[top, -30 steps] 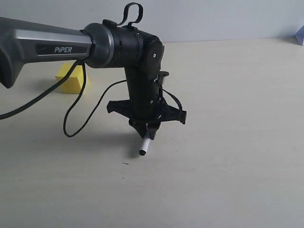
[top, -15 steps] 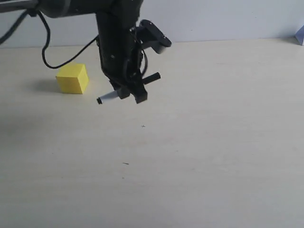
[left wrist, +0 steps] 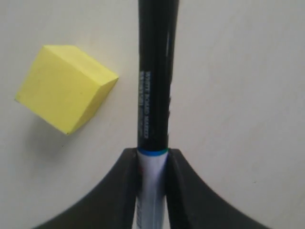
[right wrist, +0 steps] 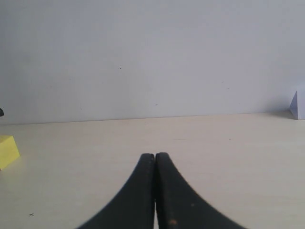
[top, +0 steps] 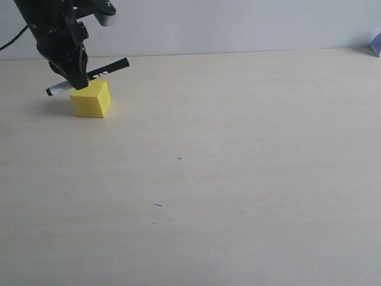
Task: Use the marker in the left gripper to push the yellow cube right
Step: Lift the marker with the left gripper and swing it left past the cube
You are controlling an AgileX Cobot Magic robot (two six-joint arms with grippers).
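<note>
Where the cube sits: the yellow cube (top: 90,99) rests flat on the table (top: 238,179) at about ten o'clock, with bare tabletop stretching away toward three o'clock.
Left claw: the left gripper (top: 76,80) hangs just above the cube's top back edge, its jaws narrow and clamped on the marker (top: 110,68).
Marker pose: it lies nearly level and crosswise in the jaws, white end toward nine o'clock, black cap toward two o'clock.
Why held so: gripped near its middle, the pen leaves a free length on each side to use as a pusher, I would say.
Gap to cube: the wrist view shows a cube corner close beside the black cap; I cannot tell whether they touch.
Why placed there: a push to the right needs the pen on the cube's nine o'clock face, and the claw hovers at that end, which looks like lining up.
Writing: pale print along the black cap appears to read "WHITE BOARD MARKER"; a smaller line beside it is too blurred. A thin blue ring marks where black meets white.
Cube markings: none.
Right claw: the right gripper (right wrist: 155,164) has its jaws pressed together, holding nothing, well apart from the cube.
</note>
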